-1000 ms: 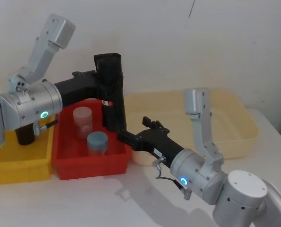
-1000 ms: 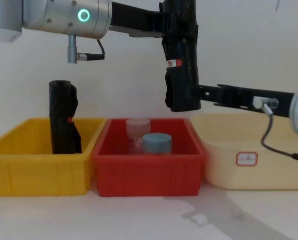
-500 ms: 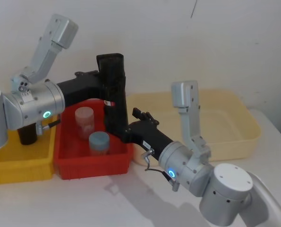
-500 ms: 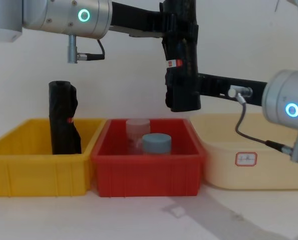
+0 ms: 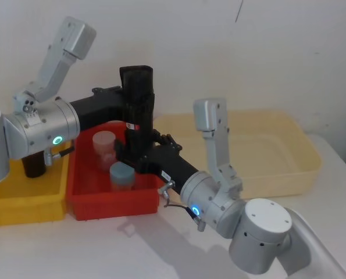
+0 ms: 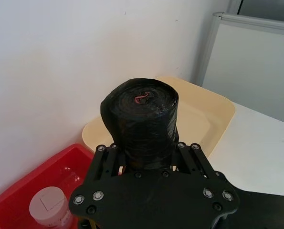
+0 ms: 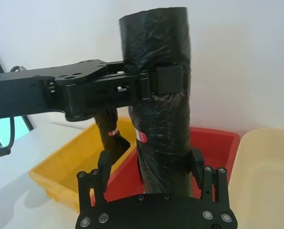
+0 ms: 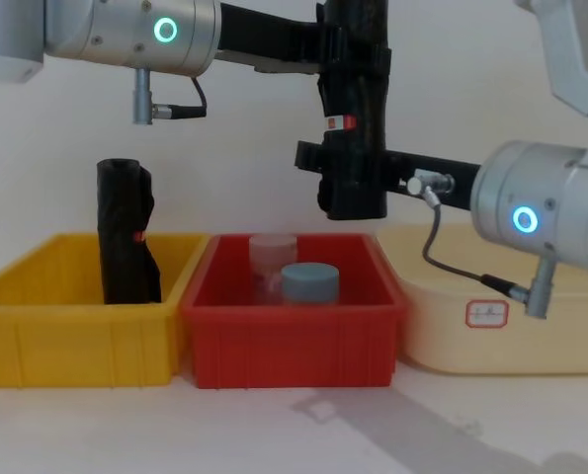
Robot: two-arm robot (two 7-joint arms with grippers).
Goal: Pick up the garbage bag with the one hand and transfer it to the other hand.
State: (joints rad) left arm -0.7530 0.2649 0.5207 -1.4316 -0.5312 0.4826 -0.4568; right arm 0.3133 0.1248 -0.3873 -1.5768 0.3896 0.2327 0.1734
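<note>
**Garbage bag (image 5: pixel 142 116) in the air, both end effectors at it**

Bag is upright, centre-left of the head view, above the back of the red bin (image 5: pixel 103 203). Left end effector (image 5: pixel 135 103) comes in from the left edge and is clenched on the bag's upper part. Right end effector (image 7: pixel 150 160) comes up from lower right and is released. Its fingers flank the bag's lower part, with a clear gap at one finger.

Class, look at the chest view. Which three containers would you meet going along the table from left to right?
Yellow plastic bin → red plastic bin → pale cream plastic tray.
</note>
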